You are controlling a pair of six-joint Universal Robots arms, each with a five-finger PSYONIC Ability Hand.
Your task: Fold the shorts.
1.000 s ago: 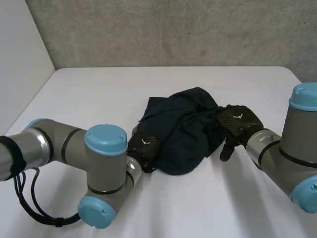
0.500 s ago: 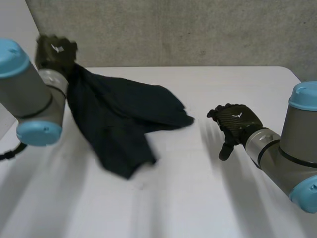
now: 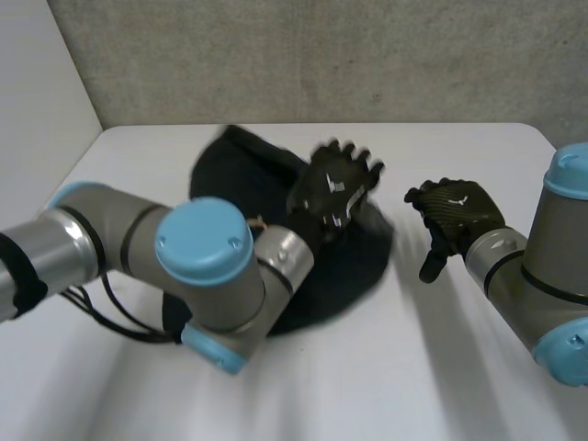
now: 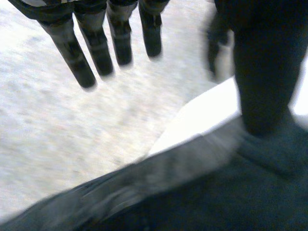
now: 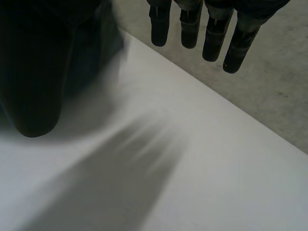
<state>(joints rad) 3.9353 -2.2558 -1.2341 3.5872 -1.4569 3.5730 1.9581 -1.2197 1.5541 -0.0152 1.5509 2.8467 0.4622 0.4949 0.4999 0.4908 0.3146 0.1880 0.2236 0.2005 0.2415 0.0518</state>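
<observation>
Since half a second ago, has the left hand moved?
Yes. The left hand has swung from the far left corner of the table towards its middle, and is now open above the shorts.

The shorts [image 3: 248,179] lie in a heap on the worktop [image 3: 386,367], left of its middle and toward the back, near the wall [image 3: 322,55] behind it. The left arm [image 3: 197,266] reaches across in front of the heap and covers its near left part. The left robot hand [image 3: 333,191] is over the heap's right side; whether it touches cannot be told. The right robot hand [image 3: 457,213] is right of the shorts, near but apart from them, over bare worktop.
</observation>
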